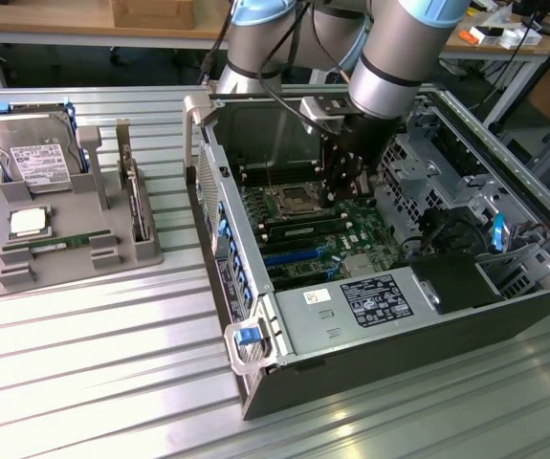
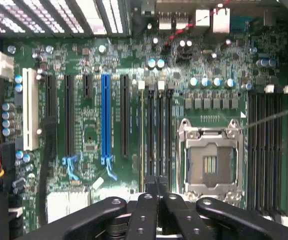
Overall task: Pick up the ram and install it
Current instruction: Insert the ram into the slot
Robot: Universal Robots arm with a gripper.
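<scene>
On the ribbed metal counter (image 1: 83, 382) you have a grey tray (image 1: 74, 275) at the exterior view's left. A hard drive (image 1: 37, 158) stands tilted at its back and a square silver CPU chip (image 1: 28, 223) lies flat in front of it. Beside the tray, the computer case (image 1: 351, 378) lies open, with its power supply (image 1: 351, 306) near the front wall. On the motherboard (image 2: 133, 60) you can see an empty CPU socket (image 2: 211, 162), a blue expansion slot (image 2: 105, 117) and a white one (image 2: 30, 110).

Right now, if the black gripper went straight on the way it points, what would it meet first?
The gripper would likely meet the long black memory slots beside the square silver processor socket; depth unclear.
</scene>
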